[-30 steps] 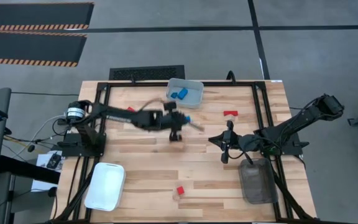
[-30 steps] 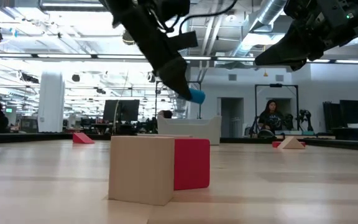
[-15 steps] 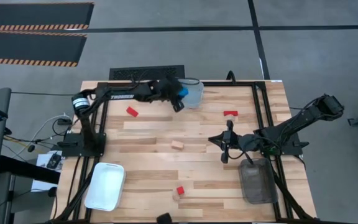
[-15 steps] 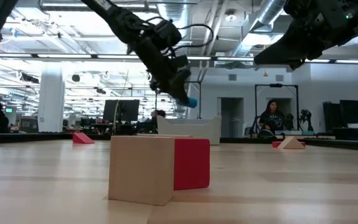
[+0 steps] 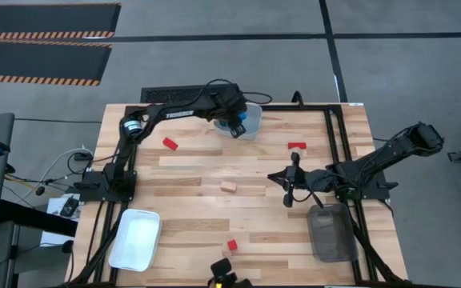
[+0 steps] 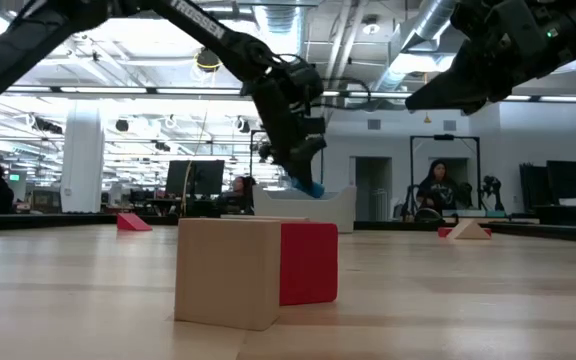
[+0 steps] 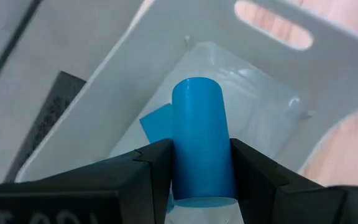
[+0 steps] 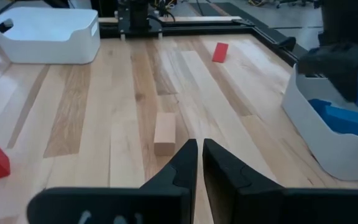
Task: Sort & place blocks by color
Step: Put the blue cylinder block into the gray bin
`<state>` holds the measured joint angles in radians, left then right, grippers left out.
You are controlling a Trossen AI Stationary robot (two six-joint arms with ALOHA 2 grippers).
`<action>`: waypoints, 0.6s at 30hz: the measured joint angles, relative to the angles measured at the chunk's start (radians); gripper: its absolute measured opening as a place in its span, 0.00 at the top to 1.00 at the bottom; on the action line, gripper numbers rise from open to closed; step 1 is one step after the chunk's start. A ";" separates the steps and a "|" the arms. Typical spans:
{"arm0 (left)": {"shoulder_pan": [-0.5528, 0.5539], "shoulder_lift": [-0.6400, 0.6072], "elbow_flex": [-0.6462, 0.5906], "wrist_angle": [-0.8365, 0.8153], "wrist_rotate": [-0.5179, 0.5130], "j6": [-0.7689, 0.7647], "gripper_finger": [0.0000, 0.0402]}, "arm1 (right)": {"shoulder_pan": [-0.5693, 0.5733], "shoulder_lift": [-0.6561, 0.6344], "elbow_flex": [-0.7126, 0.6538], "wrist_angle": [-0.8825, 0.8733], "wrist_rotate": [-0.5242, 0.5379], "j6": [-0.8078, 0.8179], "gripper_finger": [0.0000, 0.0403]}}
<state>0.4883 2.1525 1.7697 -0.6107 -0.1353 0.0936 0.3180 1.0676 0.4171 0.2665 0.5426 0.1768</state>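
Note:
My left gripper (image 5: 236, 126) hangs over the clear bin (image 5: 250, 117) at the table's far edge, shut on a blue cylinder block (image 7: 199, 146); another blue block (image 7: 156, 124) lies in the bin below it. My right gripper (image 5: 290, 196) waits shut above the table's right half. On the table lie a red block (image 5: 170, 143) on the left, a red block with a tan one (image 5: 297, 147) near the far right, a tan block (image 5: 229, 186) in the middle, and a red block against a tan one (image 5: 230, 246) near the near edge. My left gripper pinches the blue cylinder (image 7: 199, 146) between its two fingers (image 7: 156, 171), which press on its round side near one end. The fingers slant down from above. The cylinder is lifted clear over the bin's inside, its free end sticking out past the fingertips.
A white bin (image 5: 135, 238) sits at the near left corner and a grey bin (image 5: 330, 232) at the near right. A dark frame rail (image 5: 338, 152) runs along the table's sides. People sit in the room beyond the table.
My left gripper has carried the blue cylinder from the table's middle toward the far edge and now hangs over the clear bin, still shut on it. The tan block that it hid lies bare in the middle. The right arm has kept still.

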 joint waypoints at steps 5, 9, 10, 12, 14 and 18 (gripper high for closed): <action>0.021 0.052 0.030 -0.021 0.000 -0.006 0.70 | 0.000 0.000 0.000 -0.001 -0.002 0.000 0.87; 0.034 0.069 0.029 -0.023 -0.009 -0.027 0.70 | 0.000 0.000 0.000 -0.001 -0.005 0.000 0.87; 0.038 0.071 0.029 -0.024 -0.009 -0.036 0.69 | 0.000 0.000 0.000 -0.001 -0.005 0.000 0.87; 0.042 0.072 0.029 -0.026 -0.020 -0.066 0.68 | 0.000 0.000 0.000 -0.001 -0.005 0.000 0.87; 0.042 0.072 0.029 -0.026 -0.032 -0.081 0.65 | 0.000 0.000 0.000 -0.004 -0.005 0.000 0.87; 0.039 0.073 0.030 -0.027 -0.098 -0.086 0.58 | 0.000 0.000 0.000 -0.007 -0.005 0.000 0.87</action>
<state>0.5275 2.2253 1.7992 -0.6373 -0.2331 0.0079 0.3183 1.0676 0.4171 0.2592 0.5376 0.1768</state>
